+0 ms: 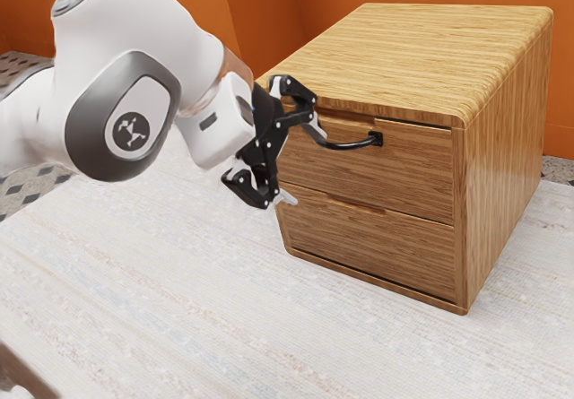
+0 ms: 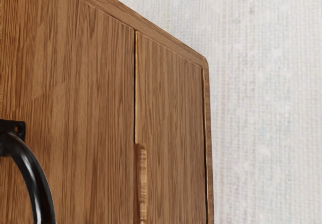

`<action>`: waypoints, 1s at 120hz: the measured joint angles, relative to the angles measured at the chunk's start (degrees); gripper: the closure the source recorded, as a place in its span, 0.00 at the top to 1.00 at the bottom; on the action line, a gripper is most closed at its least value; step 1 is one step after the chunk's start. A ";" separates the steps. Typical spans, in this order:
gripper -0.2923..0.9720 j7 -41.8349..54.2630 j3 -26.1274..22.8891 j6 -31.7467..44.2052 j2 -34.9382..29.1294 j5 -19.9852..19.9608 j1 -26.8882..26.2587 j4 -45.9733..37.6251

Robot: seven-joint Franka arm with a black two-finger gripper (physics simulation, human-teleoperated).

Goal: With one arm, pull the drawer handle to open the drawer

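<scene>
My gripper (image 1: 300, 166) is at the left end of the top drawer (image 1: 404, 170) of the wooden cabinet (image 1: 430, 58). Its fingers are spread wide and clamped on nothing. The upper finger (image 1: 309, 121) is just beside the left end of the black handle (image 1: 354, 144), and the lower one is down by the bottom drawer (image 1: 377, 238). I cannot tell whether either touches. The top drawer's front sits level with the one below. The cabinet stands on a pale rug (image 1: 179, 309).

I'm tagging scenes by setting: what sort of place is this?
Probably a simulated indoor room rather than a real home. A two-drawer wooden cabinet stands on a pale woven surface, with plain orange walls behind it.
</scene>
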 joint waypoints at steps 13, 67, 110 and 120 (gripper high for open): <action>0.77 1.01 -0.15 0.30 1.95 0.12 0.18 0.80; 0.77 3.24 -0.53 1.61 7.55 0.81 1.05 4.55; 0.77 3.80 -0.43 1.23 7.99 1.24 1.07 4.30; 0.77 3.83 -0.43 1.19 8.30 1.26 1.08 4.25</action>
